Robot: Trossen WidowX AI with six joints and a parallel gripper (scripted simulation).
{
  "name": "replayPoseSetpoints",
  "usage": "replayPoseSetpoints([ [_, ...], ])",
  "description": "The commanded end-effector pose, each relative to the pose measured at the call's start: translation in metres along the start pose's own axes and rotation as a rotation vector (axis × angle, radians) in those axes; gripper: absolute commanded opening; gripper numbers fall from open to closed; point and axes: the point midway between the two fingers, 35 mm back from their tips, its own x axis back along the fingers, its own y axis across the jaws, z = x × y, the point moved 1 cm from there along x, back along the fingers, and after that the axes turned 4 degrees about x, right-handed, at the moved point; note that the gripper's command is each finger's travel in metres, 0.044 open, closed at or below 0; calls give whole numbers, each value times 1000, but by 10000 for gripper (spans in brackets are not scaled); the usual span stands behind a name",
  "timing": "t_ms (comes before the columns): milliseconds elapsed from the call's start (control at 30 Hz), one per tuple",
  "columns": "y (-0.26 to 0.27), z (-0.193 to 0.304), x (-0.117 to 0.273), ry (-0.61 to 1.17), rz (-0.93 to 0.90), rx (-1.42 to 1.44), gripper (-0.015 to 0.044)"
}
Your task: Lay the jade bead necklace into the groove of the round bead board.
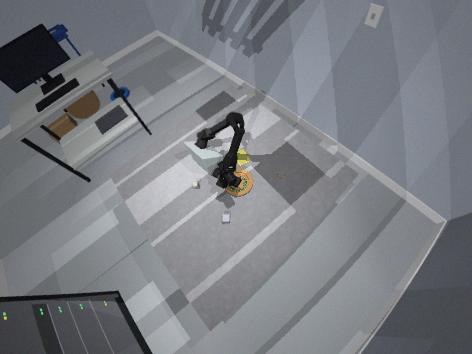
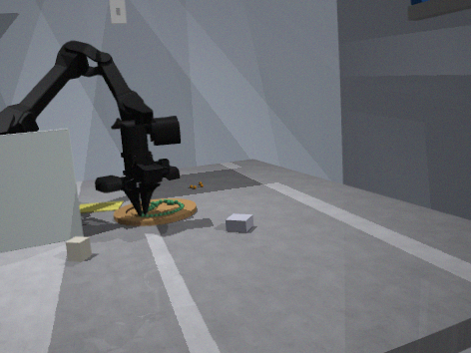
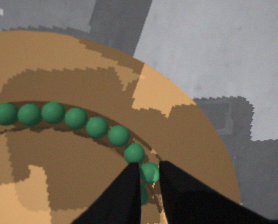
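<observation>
Lifting or twisting at the fingertips could drag seated beads back out of the groove [image 3: 65, 105], since the gripper [image 1: 229, 178] [image 2: 143, 213] [image 3: 148, 170] appears to pinch a bead. The jade bead necklace [image 1: 245, 183] [image 2: 171, 202] [image 3: 76, 118] runs from between its tips, curving away along the round bead board [image 1: 250, 188] [image 2: 120, 218] [image 3: 215, 150].

The place looks like an office or study: a desk [image 1: 95, 71] bears a monitor [image 1: 32, 58] and a keyboard [image 1: 57, 95], with a wall plate [image 1: 374, 15] [image 2: 118, 11] on the plain wall.
</observation>
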Motion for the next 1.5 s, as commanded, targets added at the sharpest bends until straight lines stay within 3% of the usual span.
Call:
replayPoseSetpoints([
  [0, 1, 0, 0, 3, -5, 3, 0],
  [1200, -2, 1, -2, 11, -5, -7, 0],
  [1467, 0, 0, 1, 4, -8, 3, 210],
])
